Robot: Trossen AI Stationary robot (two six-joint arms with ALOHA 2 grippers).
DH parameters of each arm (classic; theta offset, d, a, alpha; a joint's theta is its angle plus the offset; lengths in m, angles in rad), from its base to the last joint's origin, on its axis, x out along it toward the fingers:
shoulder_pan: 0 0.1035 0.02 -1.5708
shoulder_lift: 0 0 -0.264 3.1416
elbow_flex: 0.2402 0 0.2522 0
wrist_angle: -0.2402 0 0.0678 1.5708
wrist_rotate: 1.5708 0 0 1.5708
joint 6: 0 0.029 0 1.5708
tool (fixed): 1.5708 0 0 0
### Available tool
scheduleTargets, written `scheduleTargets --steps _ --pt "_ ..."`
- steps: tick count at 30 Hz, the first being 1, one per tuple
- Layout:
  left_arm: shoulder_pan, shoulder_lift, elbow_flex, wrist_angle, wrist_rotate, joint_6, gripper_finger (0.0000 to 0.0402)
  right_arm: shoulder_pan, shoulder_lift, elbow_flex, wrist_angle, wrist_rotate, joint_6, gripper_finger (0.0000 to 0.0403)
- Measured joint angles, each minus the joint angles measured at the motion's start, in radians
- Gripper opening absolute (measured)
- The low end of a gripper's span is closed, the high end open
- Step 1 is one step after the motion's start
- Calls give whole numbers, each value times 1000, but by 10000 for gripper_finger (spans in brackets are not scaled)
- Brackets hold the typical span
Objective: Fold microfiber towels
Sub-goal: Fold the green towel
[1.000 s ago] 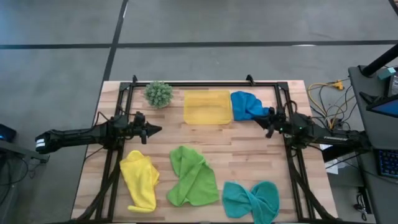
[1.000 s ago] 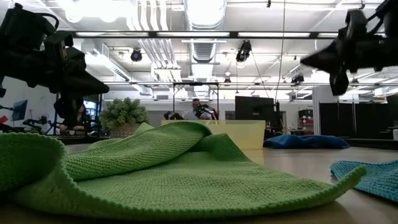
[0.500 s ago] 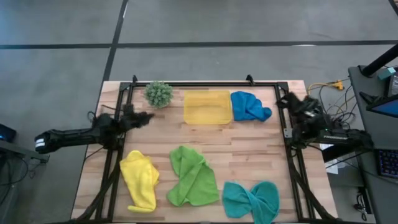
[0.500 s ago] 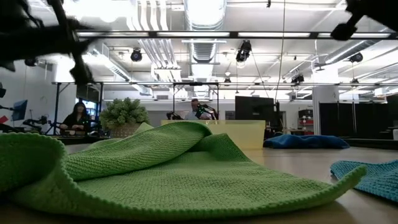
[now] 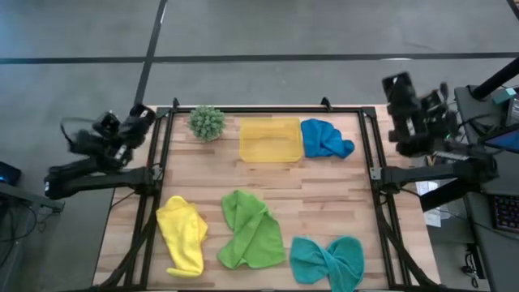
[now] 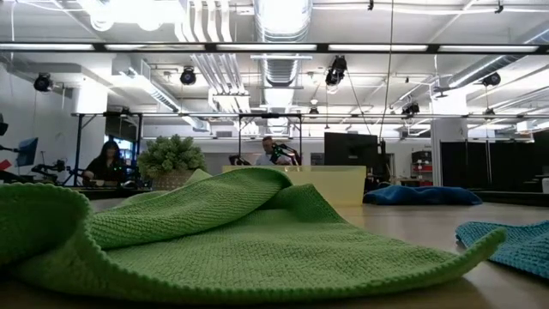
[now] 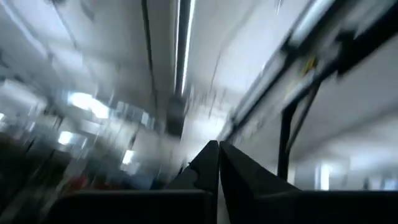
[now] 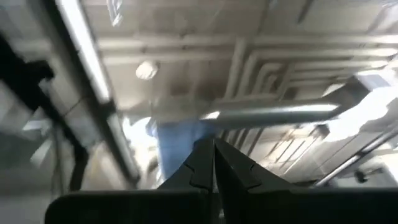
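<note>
Both arms sit outside the black frame: the left gripper point(image 5: 138, 116) beyond the table's left far corner, the right gripper point(image 5: 395, 83) past the right far corner, each with fingers pressed together and holding nothing, as the wrist views point(image 7: 217, 152) point(image 8: 213, 149) show. This leaves the whole light wooden slatted tabletop point(image 5: 324, 195) free. A second ago both grippers hovered over the table's middle band; they have since swung out and up.

The fuzzy yellow towel point(image 5: 183, 234), the crumpled lime green towel point(image 5: 251, 229) and the teal towel point(image 5: 328, 261) lie along the near edge, apart. The bright blue towel point(image 5: 324, 138) touches the rigid yellow rectangular tray point(image 5: 270, 139); the spiky green ball plant point(image 5: 208, 122) stands beside it. People point(image 6: 107, 160) sit beyond.
</note>
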Motion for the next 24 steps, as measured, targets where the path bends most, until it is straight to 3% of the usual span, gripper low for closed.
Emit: scheduleTargets --steps 3,6,11,13,17,24 --pt "0 60 250 -474 38 144 0 4 41 189 -371 -142 8 9" --pt "0 142 456 -787 94 228 0 57 110 367 -773 -150 46 9" --pt "0 274 673 -1128 251 278 0 248 287 558 -1160 42 16 9" --pt "0 312 715 -1241 292 269 0 311 354 611 -1271 101 19 9" --pt "-12 346 726 -1396 372 225 0 405 463 679 -1410 118 117 9" --pt "-158 389 668 -1408 421 38 0 542 563 681 -1438 100 231 9"
